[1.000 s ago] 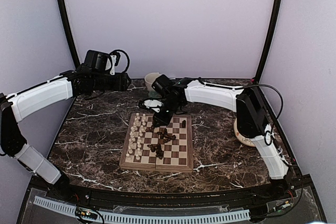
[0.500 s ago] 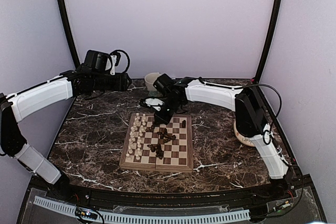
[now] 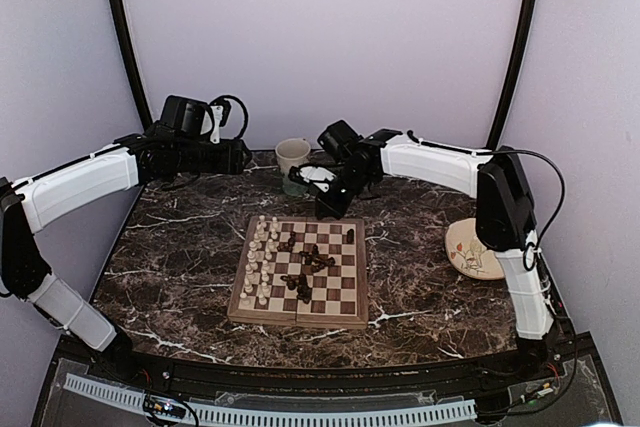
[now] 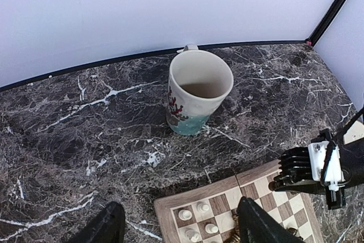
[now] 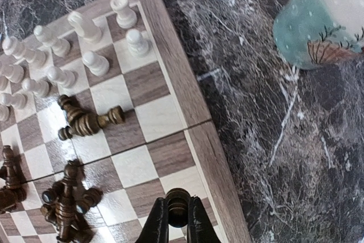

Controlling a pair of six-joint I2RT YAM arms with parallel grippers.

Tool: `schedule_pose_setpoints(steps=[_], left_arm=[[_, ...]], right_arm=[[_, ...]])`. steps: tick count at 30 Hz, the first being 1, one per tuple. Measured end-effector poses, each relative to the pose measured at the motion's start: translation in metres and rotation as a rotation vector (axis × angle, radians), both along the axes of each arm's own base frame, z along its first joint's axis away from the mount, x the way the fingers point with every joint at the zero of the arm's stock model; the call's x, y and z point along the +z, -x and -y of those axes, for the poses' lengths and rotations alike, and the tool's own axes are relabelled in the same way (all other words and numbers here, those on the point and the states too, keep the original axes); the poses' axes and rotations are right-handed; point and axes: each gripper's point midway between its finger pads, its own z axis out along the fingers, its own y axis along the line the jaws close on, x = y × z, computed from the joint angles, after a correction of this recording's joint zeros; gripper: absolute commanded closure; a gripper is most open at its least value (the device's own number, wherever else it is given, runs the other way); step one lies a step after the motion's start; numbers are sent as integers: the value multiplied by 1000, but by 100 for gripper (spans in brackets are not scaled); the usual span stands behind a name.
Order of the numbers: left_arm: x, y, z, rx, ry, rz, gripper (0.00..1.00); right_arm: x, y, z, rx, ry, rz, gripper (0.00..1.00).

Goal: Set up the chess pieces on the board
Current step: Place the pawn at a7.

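Over far edge of board [image 5: 173,66]: right fingers [image 5: 156,226] clamped on 1 dark piece [image 5: 177,200], probably pawn; left fingers [image 4: 259,226] apart.

Board [image 3: 345,302] centre heaped with dark pieces [image 3: 308,265]; white pieces [image 3: 260,252] crowd its left files; right files mostly bare. Right gripper [image 3: 332,210] hangs over the far edge, mug [image 3: 291,155] just behind. Plate [image 3: 465,245] well right; open marble [image 3: 410,247] between.

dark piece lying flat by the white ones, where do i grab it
Pinch the fallen dark piece across its narrow middle, down from above, jaws either side of its length. It lies flat on the board with another dark piece against one end, so favour the free end.
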Motion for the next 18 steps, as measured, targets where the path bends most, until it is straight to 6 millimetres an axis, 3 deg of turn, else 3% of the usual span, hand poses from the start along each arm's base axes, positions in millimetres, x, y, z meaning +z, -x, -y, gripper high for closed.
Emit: schedule_pose_setpoints(steps=[8,18], left_arm=[[-2,1,3,-13,4,-9,31],[-8,0,4,-18,2,-21,31]], right_arm=[[-30,-3,32,-48,87,-26,97],[-32,-5,34,-52,88,-23,96]])
